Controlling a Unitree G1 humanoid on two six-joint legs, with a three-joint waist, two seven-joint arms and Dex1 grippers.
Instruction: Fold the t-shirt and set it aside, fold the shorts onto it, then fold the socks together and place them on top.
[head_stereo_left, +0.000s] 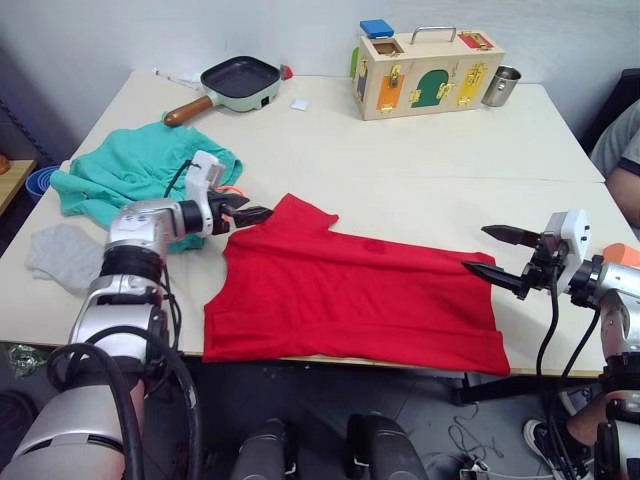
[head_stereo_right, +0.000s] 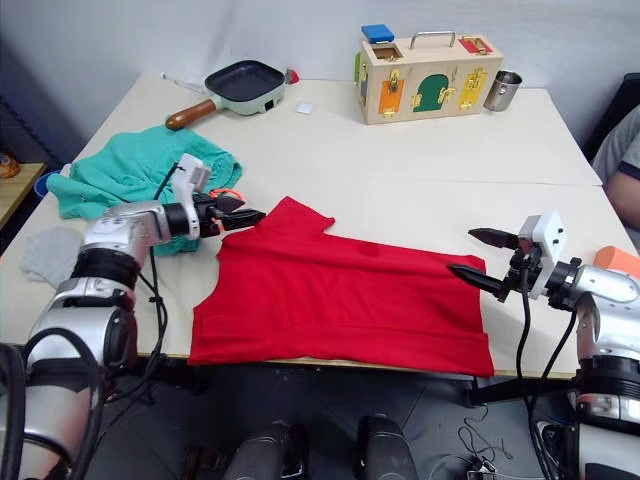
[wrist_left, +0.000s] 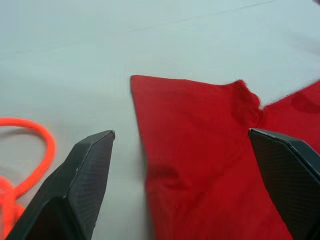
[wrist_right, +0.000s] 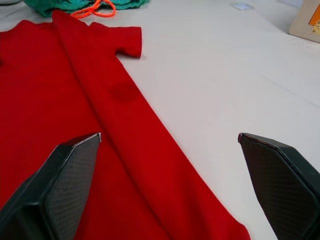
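The red t-shirt (head_stereo_left: 350, 290) lies flat along the table's front edge, its far long side folded over toward the middle. My left gripper (head_stereo_left: 252, 213) is open at the shirt's left end, just beside its sleeve (wrist_left: 190, 115). At the shirt's right end my right gripper (head_stereo_left: 497, 252) hovers open over the hem. The teal shorts (head_stereo_left: 130, 175) lie crumpled at the left, their orange drawstring (wrist_left: 30, 150) close to my left fingers. Light grey socks (head_stereo_left: 62, 255) rest at the front left corner.
At the back stand a frying pan (head_stereo_left: 235, 82), a wooden latch box (head_stereo_left: 425, 72) and a metal cup (head_stereo_left: 500, 85). A person's arm (head_stereo_left: 622, 160) shows at the right edge. Bare tabletop (head_stereo_left: 420, 170) lies behind the shirt.
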